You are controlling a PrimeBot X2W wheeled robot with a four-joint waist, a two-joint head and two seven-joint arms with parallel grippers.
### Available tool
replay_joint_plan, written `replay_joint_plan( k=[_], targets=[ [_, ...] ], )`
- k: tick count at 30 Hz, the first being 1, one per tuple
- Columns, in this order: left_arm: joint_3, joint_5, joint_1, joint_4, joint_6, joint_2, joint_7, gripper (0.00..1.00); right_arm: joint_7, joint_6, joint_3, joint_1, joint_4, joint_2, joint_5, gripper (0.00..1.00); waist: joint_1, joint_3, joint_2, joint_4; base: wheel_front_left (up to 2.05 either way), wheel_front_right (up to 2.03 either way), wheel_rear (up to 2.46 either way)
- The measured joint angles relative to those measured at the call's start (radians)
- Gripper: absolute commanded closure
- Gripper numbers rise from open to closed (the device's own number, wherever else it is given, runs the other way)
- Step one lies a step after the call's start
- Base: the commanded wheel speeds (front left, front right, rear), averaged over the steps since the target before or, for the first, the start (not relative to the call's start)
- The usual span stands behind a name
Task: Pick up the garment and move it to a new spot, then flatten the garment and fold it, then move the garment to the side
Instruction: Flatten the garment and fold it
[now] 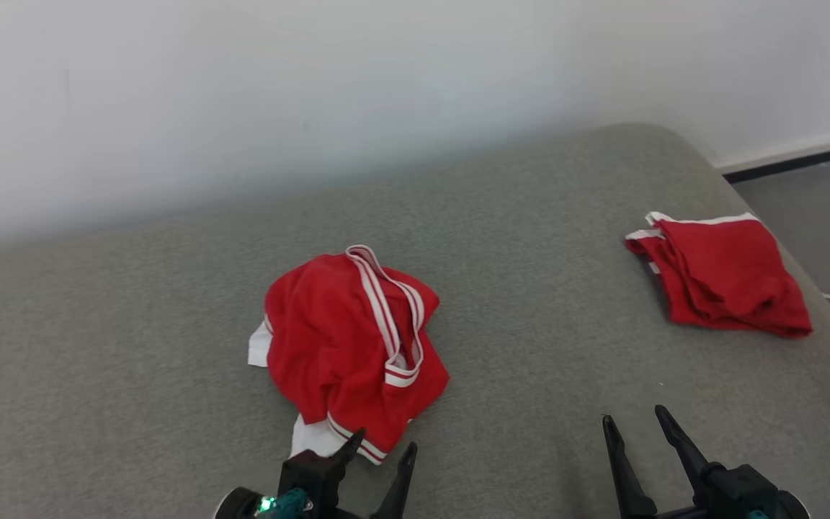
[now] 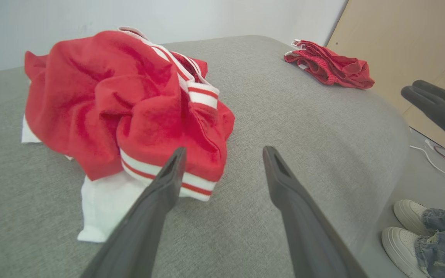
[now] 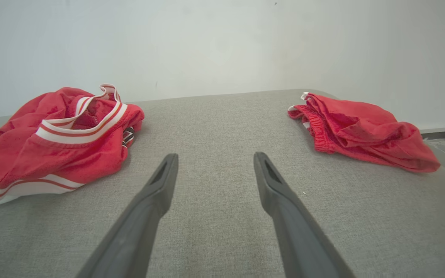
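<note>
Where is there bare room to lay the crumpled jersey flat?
Widest bare grey cushion: between the crumpled jersey and the folded red garment, ahead of the right gripper. More lies left of the jersey and behind it, toward the wall. Crowded: the jersey's near hem by the left gripper, and the cushion's right edge.

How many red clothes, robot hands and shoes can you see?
Red clothes: 2, the crumpled garment and the folded garment
Robot hands: 2, the left gripper and the right gripper
Shoes: 2, the upper shoe and the lower shoe
Total: 6
</note>
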Motion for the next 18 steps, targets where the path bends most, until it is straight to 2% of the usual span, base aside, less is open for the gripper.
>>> replay_joint_plan(
  k=[3, 8, 12, 18],
  targets=[
    [-0.007, 0.003, -0.023, 0.010, 0.018, -0.003, 0.000, 0.00, 0.000, 0.000, 0.004, -0.007, -0.001, 0.001, 0.000, 0.00, 0.0000, 0.010, 0.0000, -0.032, 0.00, 0.00, 0.00],
    [0.005, 0.021, -0.049, 0.042, 0.077, -0.003, -0.008, 0.00, 0.000, 0.000, 0.002, -0.015, -0.006, 0.006, 0.004, 0.00, 0.0000, 0.031, 0.0000, -0.083, 0.00, 0.00, 0.00],
    [0.034, 0.035, -0.057, 0.079, 0.148, 0.002, 0.013, 0.00, 0.000, 0.000, -0.001, -0.015, -0.008, 0.008, 0.006, 0.00, 0.0000, 0.048, 0.0000, -0.115, 0.00, 0.00, 0.00],
    [0.054, 0.057, -0.068, 0.131, 0.227, 0.019, 0.053, 0.00, 0.000, 0.000, -0.002, -0.016, -0.010, 0.016, 0.008, 0.00, 0.0000, 0.073, 0.0000, -0.144, 0.00, 0.00, 0.00]
  ],
)
